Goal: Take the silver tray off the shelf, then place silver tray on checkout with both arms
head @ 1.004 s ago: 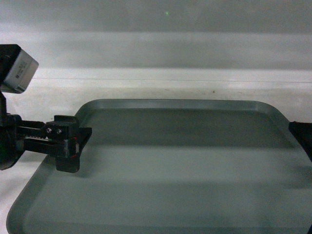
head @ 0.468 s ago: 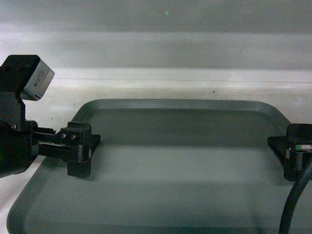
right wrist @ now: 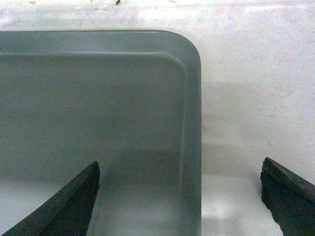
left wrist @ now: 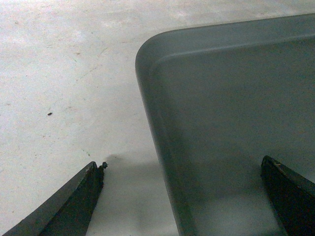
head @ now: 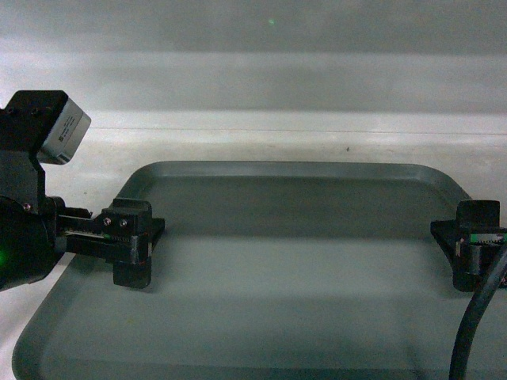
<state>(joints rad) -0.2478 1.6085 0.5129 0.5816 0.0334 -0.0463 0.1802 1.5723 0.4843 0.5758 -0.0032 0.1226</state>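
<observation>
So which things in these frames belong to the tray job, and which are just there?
Part of the job:
- silver tray
- white shelf it lies on
- left gripper, open astride the tray's left rim
- right gripper, open astride the right rim

Just there:
- black cable

Small dark speck [left wrist: 49, 114] — and faint scuffs — on the white surface.

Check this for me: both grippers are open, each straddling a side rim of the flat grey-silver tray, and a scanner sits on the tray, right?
No scanner: the head view shows the flat grey-silver tray bare. The rest holds: left gripper and right gripper are open, straddling the side rims.
</observation>
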